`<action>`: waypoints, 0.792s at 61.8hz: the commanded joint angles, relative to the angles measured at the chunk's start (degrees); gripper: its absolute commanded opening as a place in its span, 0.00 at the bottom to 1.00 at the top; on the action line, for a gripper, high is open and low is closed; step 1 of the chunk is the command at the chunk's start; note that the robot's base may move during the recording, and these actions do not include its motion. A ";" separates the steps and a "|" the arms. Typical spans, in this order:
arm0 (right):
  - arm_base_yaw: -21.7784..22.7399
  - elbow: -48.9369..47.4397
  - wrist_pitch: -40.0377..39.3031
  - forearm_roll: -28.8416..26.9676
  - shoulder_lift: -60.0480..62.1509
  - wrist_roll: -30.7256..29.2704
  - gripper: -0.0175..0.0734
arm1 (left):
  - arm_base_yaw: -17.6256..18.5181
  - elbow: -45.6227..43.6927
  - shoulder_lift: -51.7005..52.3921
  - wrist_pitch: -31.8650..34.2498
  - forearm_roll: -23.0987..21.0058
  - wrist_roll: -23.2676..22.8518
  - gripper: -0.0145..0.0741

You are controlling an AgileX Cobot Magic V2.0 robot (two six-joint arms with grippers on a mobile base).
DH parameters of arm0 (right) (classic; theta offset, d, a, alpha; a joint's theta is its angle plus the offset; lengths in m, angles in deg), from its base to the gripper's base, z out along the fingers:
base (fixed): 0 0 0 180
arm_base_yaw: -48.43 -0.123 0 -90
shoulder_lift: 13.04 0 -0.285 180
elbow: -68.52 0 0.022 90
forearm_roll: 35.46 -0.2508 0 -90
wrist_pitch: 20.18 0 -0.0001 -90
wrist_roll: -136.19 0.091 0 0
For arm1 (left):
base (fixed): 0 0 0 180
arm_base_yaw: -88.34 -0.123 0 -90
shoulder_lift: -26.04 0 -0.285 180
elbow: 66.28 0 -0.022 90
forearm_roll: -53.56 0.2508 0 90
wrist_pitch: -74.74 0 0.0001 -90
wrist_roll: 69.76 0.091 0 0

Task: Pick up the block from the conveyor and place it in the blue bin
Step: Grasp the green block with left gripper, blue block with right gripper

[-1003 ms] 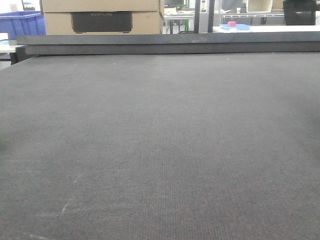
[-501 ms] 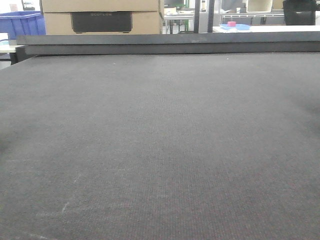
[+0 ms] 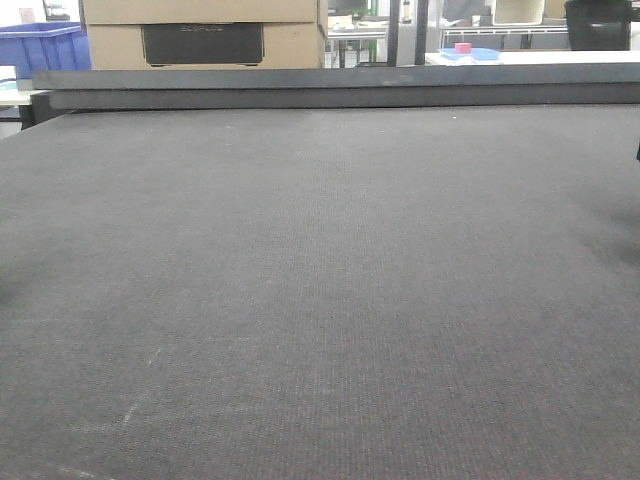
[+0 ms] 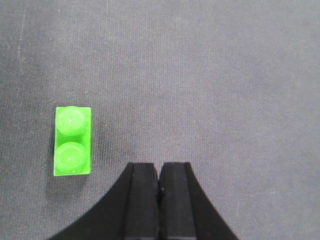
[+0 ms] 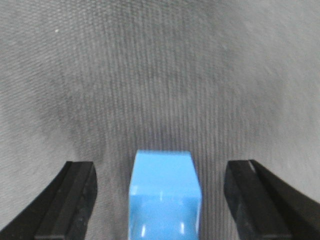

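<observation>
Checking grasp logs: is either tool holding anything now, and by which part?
Nothing held. Left tool shut, empty, green block lying beside it. Right tool open around blue block, not touching it.

Belt (image 3: 320,280): dark grey, woven, flat and wide.
Green block (image 4: 73,141): lay flat on the belt, its two studs up.
Blue block (image 5: 165,195): sat on the belt (near end cropped).
Bin (image 3: 40,45): blue, beyond the belt's far left corner.
</observation>
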 commanded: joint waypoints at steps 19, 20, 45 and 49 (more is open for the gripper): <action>0.27 1.59 0.57 0.81 -0.09 -1.10 0.61 | -0.14 -0.41 0.15 0.15 -0.55 -0.07 0.04; 0.27 1.70 0.57 0.81 -0.09 -1.10 0.60 | -0.14 -0.41 0.15 0.15 -0.55 -0.07 0.04; 0.27 2.45 0.12 0.81 2.18 -1.10 0.02 | -0.14 -5.36 -5.46 -7.48 4.88 -3.22 0.04; 0.27 2.45 0.12 0.81 3.36 -1.10 0.02 | -0.14 -7.19 -8.43 -8.57 7.46 -3.22 0.04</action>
